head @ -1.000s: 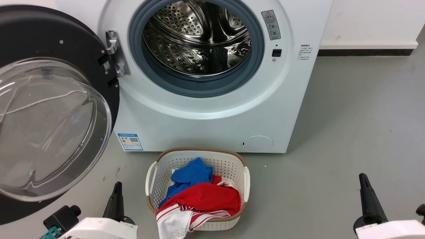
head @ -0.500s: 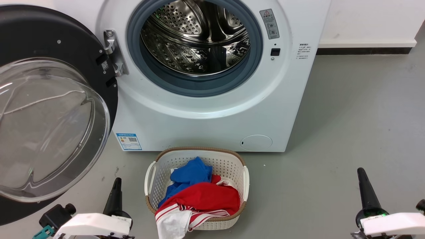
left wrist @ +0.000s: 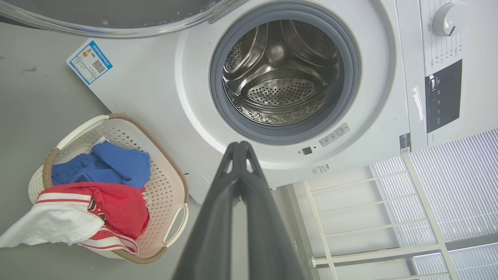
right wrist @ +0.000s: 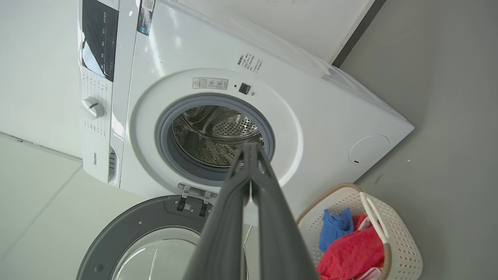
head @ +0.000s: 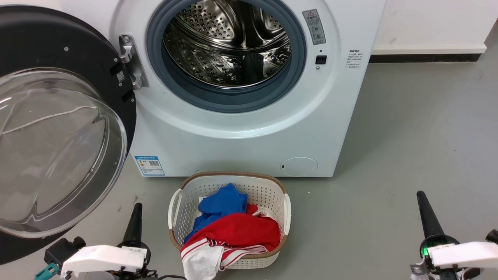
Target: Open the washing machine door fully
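Note:
The white washing machine (head: 241,136) faces me with its steel drum (head: 227,42) exposed inside the grey rubber ring. Its door (head: 58,147), a black disc with a clear glass bowl, hangs swung wide to the left on its metal hinge (head: 130,58). The door's rim also shows in the left wrist view (left wrist: 116,19) and in the right wrist view (right wrist: 151,237). My left gripper (head: 136,214) is shut, low and just right of the door's bottom edge, touching nothing. My right gripper (head: 422,202) is shut at the lower right, over bare floor. Both grippers' tips meet in the wrist views (left wrist: 239,146) (right wrist: 251,147).
A white laundry basket (head: 177,202) with blue and red clothes stands on the grey floor in front of the machine, between my grippers. A small round cover (head: 298,166) and a blue label (head: 149,166) sit low on the machine's front. A wall with dark skirting (head: 424,58) lies behind on the right.
Both grippers have risen slightly in the head view, which has shifted a little. The door and basket have kept their places.

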Robot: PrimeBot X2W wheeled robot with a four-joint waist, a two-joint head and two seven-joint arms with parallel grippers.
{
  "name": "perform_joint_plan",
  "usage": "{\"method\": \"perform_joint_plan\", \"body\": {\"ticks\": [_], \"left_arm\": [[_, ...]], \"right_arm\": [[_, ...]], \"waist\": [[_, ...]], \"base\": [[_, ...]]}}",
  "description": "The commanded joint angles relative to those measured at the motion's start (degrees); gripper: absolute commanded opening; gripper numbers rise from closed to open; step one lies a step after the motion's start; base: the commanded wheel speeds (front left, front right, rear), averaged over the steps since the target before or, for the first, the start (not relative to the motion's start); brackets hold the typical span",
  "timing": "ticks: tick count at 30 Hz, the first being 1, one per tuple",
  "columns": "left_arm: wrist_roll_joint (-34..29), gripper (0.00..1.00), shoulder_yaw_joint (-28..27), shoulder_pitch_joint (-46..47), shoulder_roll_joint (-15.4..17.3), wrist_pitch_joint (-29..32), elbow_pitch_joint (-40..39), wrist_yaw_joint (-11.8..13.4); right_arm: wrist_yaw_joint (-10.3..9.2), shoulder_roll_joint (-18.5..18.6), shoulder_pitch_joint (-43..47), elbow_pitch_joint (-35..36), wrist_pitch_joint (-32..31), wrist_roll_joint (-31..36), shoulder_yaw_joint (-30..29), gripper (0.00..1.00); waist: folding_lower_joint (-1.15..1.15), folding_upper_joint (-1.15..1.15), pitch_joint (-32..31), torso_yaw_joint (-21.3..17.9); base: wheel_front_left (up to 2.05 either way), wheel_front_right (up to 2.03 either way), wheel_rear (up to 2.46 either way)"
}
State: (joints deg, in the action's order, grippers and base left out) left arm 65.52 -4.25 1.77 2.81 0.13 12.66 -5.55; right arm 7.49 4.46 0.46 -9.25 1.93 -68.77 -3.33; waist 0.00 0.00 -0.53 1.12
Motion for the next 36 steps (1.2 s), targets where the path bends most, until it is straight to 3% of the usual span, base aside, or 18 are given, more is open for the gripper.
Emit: {"method": "perform_joint_plan", "body": {"ticks": [1,36], "left_arm": [[1.0,0.0,-0.27,1.4,0.1,0.23,-0.26,-0.31],[19.41,0.0,-1.79,3.83,0.11,4.73,0.98,-1.56]], "right_arm": [[0.01,0.4,-1.33,0.14,-0.26,-1.04,-0.14,0.0],[0.01,0.06,-5.47,-3.36,-4.97,-18.34,-0.85,0.0]], "waist": [[0.0,0.0,0.01,-0.01],[0.0,0.0,0.47,-0.74]], "base": [[0.0,0.0,0.0],[0.0,0.0,0.0]]}}
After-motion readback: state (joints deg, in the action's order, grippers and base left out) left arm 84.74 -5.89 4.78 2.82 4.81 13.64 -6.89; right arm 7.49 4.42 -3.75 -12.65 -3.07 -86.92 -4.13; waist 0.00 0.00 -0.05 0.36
